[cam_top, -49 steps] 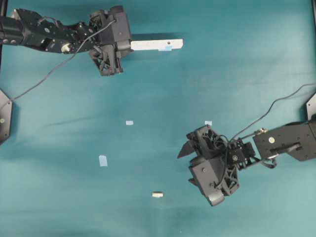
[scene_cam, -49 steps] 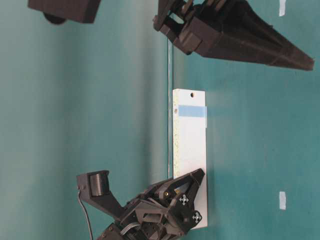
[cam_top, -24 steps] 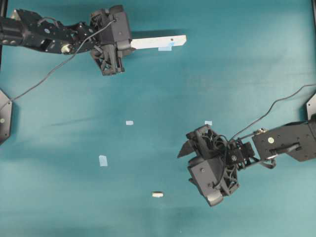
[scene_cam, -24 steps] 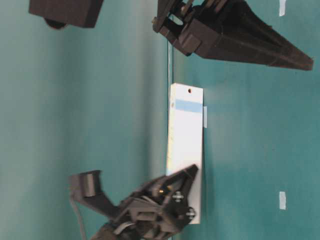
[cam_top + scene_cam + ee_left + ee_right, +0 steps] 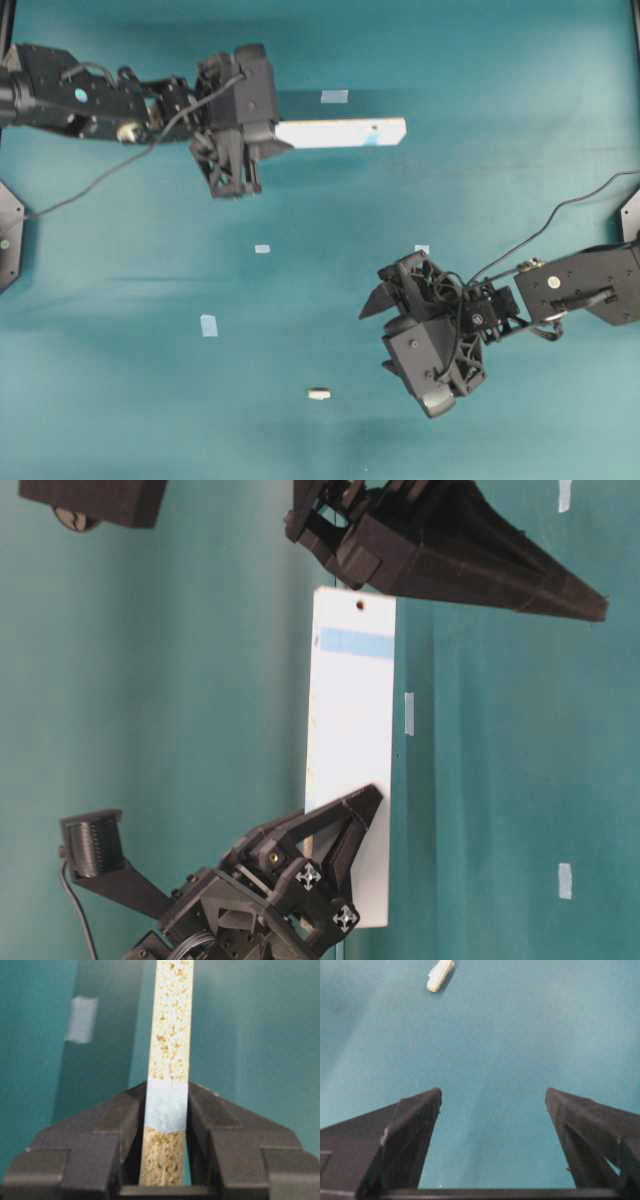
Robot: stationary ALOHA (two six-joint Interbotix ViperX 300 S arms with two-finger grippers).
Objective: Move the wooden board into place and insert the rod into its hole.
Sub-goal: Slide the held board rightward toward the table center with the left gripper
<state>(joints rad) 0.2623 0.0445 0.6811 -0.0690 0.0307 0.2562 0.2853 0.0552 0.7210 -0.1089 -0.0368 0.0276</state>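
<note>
We see a teal worktop point(image 5: 520, 120) filling every view, its surface smooth and matte. Soft light falls unevenly, leaving paler patches and faint dark shadows.

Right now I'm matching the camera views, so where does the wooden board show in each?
Overhead: wooden board, upper middle, held by the left gripper.
Table-level, center, upright strip.
Left wrist, edge-on between the fingers.
Right wrist: not in it.
Shared landmark: its blue tape band.
</note>
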